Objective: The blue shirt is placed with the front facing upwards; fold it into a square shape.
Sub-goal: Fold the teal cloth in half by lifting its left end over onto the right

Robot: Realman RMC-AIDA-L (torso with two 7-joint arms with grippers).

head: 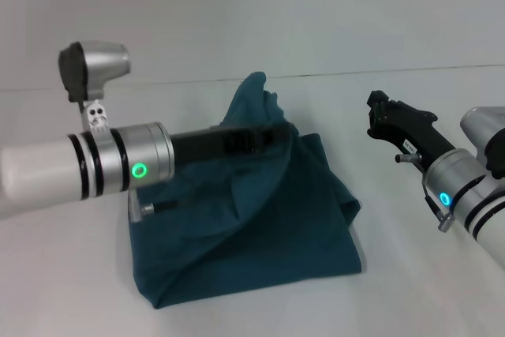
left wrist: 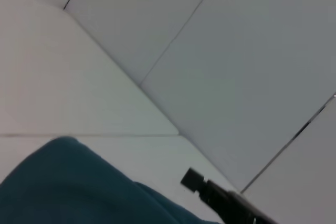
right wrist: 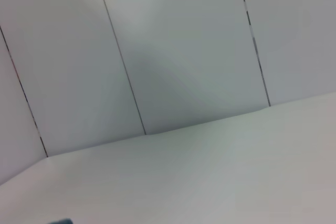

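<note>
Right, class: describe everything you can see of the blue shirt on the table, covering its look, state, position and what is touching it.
The blue shirt is dark teal, soft matte fabric, lying partly folded in a rumpled, roughly square heap on the white table. No lettering, collar or sleeve shows. One part is lifted into a peak at the far side, where the left gripper reaches across and meets the raised cloth; its grip is hidden. Diagonal creases run down from it. The right gripper hangs apart to the right, not touching it.
</note>
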